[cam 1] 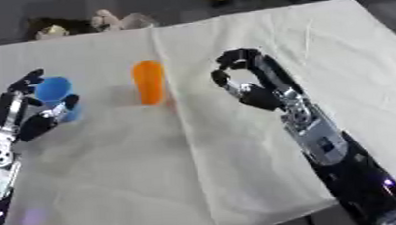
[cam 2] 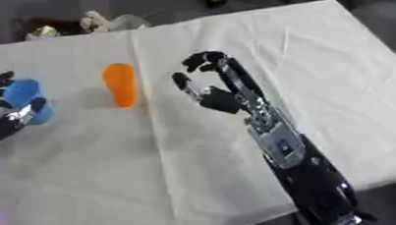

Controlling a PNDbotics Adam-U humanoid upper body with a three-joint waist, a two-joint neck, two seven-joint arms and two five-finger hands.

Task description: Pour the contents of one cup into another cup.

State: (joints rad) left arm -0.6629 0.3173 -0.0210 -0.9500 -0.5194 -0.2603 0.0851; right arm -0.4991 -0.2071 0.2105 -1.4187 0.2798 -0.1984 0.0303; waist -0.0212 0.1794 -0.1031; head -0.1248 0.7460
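An orange cup stands upright on the white tablecloth, left of centre. A blue cup stands further left. My left hand wraps round the blue cup, fingers behind it and thumb in front. My right hand hovers to the right of the orange cup, apart from it, with fingers curved and thumb spread, holding nothing. What the cups hold is hidden from view.
Soft toys or cloth items lie beyond the table's far edge. The cloth has a raised fold running down its middle. The table's right edge and near edge are in view.
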